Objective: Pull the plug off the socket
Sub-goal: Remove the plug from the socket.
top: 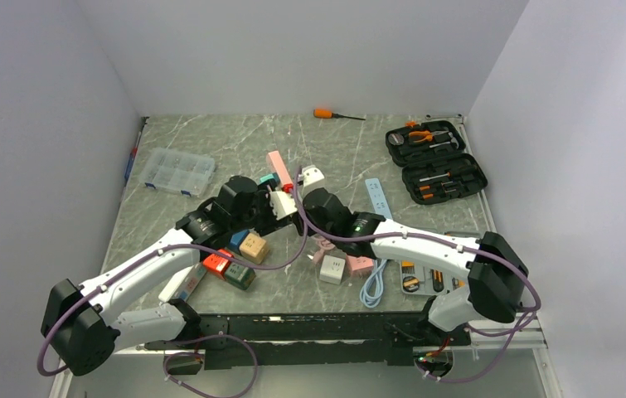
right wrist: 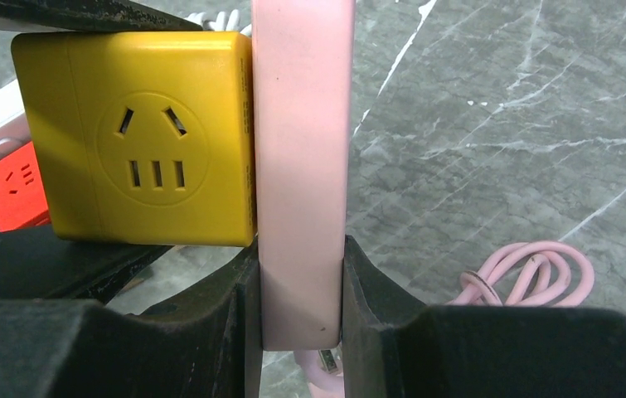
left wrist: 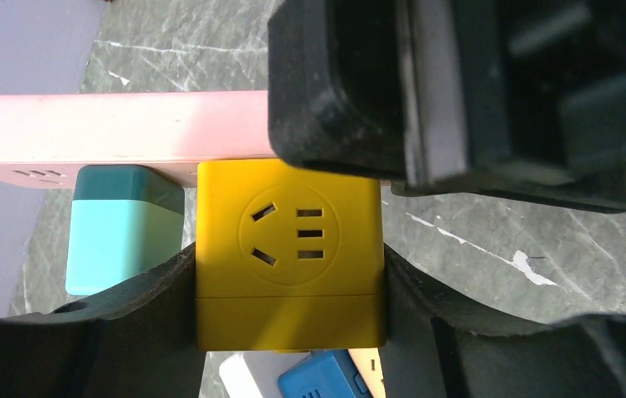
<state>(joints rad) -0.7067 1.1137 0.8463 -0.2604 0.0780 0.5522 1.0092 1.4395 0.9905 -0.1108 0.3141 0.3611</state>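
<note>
A yellow cube plug (left wrist: 288,249) sits pushed against the face of a pink power strip (left wrist: 110,128), with no gap showing between them. My left gripper (left wrist: 288,286) is shut on the yellow cube's two sides. My right gripper (right wrist: 301,290) is shut across the pink strip (right wrist: 301,166), right beside the yellow cube (right wrist: 139,137). In the top view the two grippers meet near the table's middle, left gripper (top: 274,203) and right gripper (top: 303,203), with the pink strip (top: 279,168) running away from them. The yellow cube is hidden there.
A teal plug (left wrist: 123,228) also sits on the pink strip. A coiled pink cord (right wrist: 529,274) lies on the table. Loose coloured cubes (top: 243,253), a white cube (top: 332,269), a blue strip (top: 376,197), a clear organiser box (top: 178,172), an open tool case (top: 436,162) and an orange screwdriver (top: 326,114) lie around.
</note>
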